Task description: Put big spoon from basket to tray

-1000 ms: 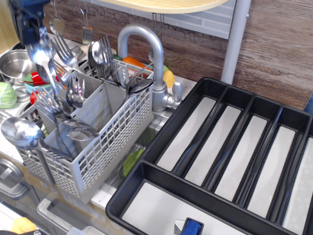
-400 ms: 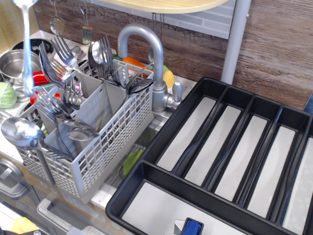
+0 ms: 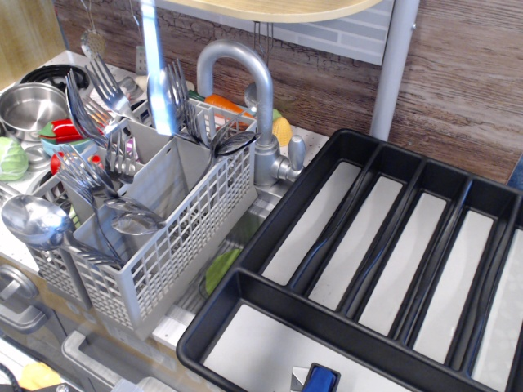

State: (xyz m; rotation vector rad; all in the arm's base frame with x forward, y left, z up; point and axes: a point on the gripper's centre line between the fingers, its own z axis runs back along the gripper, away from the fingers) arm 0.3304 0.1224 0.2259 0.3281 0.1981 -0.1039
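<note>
The big spoon (image 3: 157, 73) hangs upright and motion-blurred from the top edge of the frame. Its lower end is just above the back compartments of the grey grid-sided basket (image 3: 188, 237). The gripper is above the frame and out of view, so what holds the spoon does not show. The black tray (image 3: 270, 214) with pale grey bottoms lies to the right of the basket, and its long compartments hold nothing. The basket still holds forks (image 3: 98, 82), smaller spoons and a round-bowled ladle-like spoon (image 3: 33, 220).
A grey curved faucet (image 3: 245, 73) stands between basket and tray. A steel pot (image 3: 29, 106) and toy vegetables sit at the far left. A grey post (image 3: 392, 65) rises behind the tray. A small blue object (image 3: 321, 378) lies in the tray's crosswise compartment.
The spoon rose out of the basket's left side and moved right, from far left to over the basket's back. The gripper, seen a second ago at top left, has left the frame.
</note>
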